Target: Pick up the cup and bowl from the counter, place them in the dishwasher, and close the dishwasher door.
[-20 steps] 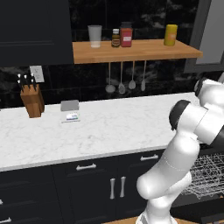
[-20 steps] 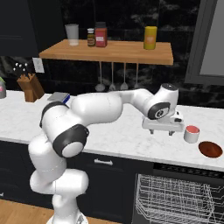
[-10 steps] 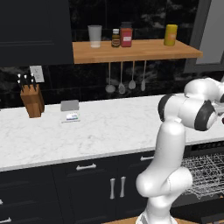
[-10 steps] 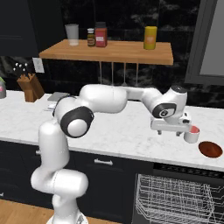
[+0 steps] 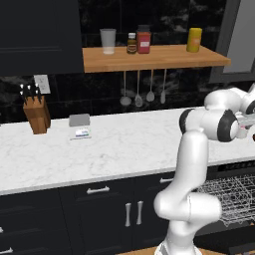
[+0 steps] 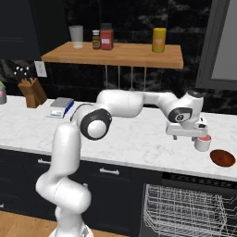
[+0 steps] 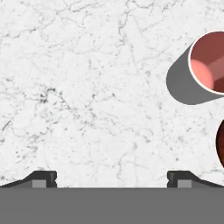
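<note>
Lining up on the cup, fingers spread and empty

The gripper (image 6: 187, 135) hangs just above the bench (image 6: 139, 139), right of centre in the right base view, beside the cup (image 6: 202, 142); the bowl (image 6: 222, 158) lies lower right. In the hand view the cup (image 7: 209, 62) sits upper right, off-axis, so centre over it before descending, keeping clear of the bowl; the dishwasher (image 6: 185, 210) rack waits below.

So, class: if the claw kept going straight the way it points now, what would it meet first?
Most likely bare counter. The open claw points down at marble; the cup sits off to one side, outside its line, though depth is hard to judge.
</note>
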